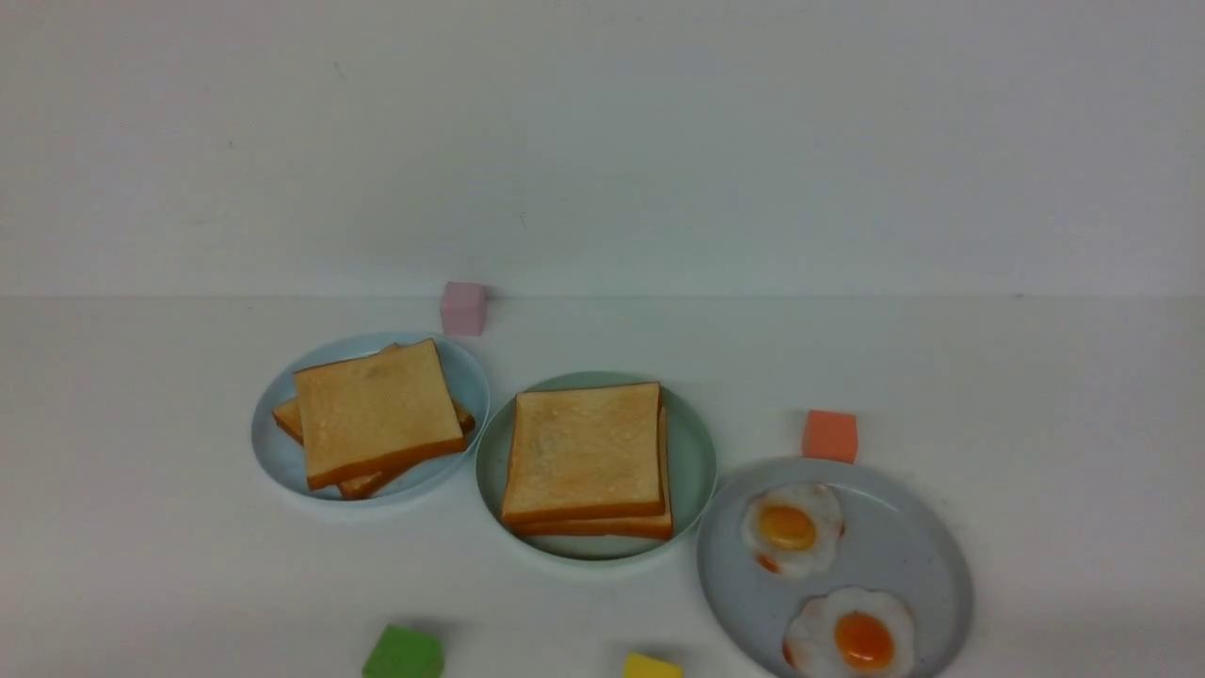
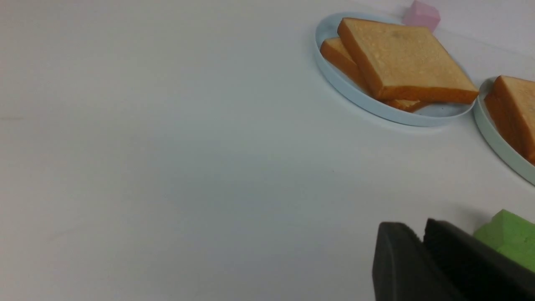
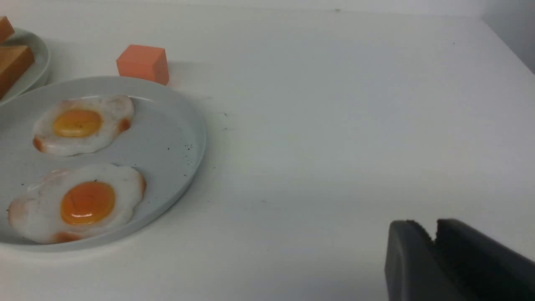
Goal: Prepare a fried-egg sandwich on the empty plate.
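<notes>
Toast slices (image 1: 584, 454), two of them, lie stacked on the mint-green plate (image 1: 692, 461), the upper one set slightly off the lower; whether an egg lies between them cannot be seen. That plate sits at the middle of the white surface (image 1: 1036, 395), and everything else is placed from it. Just to its left, nearly rim to rim, a pale blue plate (image 1: 273, 452) carries two more toast slices (image 1: 377, 410), crossed at an angle. Close to its right and nearer the robot, a larger grey plate (image 1: 904, 546) holds two fried eggs (image 1: 793, 527), one behind the other. A pink cube (image 1: 463, 308) stands beyond it toward the wall, an orange cube (image 1: 829, 436) to its right behind the grey plate, a green cube (image 1: 403, 653) and a yellow cube (image 1: 651, 667) nearer the robot. The left tool (image 2: 420, 234) is held well above the table, fingers nearly together with a narrow slit between them, gripping nothing. The right tool (image 3: 432, 232), well right of the grey plate, shows the same thin gap and is empty.
</notes>
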